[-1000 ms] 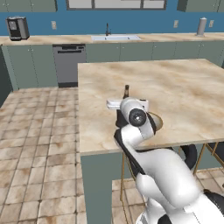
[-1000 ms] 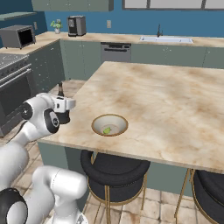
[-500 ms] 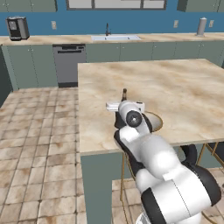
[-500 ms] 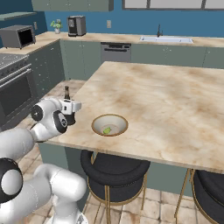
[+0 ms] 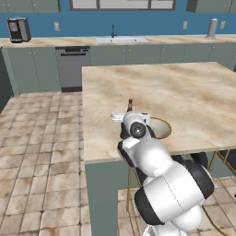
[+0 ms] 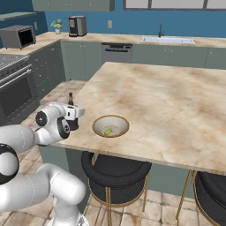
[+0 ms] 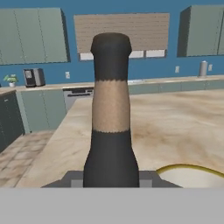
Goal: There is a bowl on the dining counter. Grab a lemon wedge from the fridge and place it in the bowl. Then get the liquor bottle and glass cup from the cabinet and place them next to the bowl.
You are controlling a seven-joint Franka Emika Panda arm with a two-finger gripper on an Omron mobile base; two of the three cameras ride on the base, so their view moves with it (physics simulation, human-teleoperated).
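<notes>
Since a second ago the arm has swung in from the tabletop's edge: the claw (image 6: pixel 73 115) and the liquor bottle (image 6: pixel 70 100) now sit over the dining counter (image 6: pixel 167 101), just beside the bowl (image 6: pixel 110 126) on its left in the right base view. Claw is part-closed around the bottle's body; neck rises straight up out of it in the hand view (image 7: pixel 110 109).

Lemon wedge (image 6: pixel 107 131) already in the bowl.

Risks, my read:
- bottle is close to the tabletop's near corner, so letting go too far out could drop it off the edge
- opening before the base is down, or a tilted release, tips it toward the bowl rim (image 5: pixel 162 124)
- can't tell if the base touches yet

Bottle long axis vertical, cap (image 5: pixel 130 101) up.
</notes>
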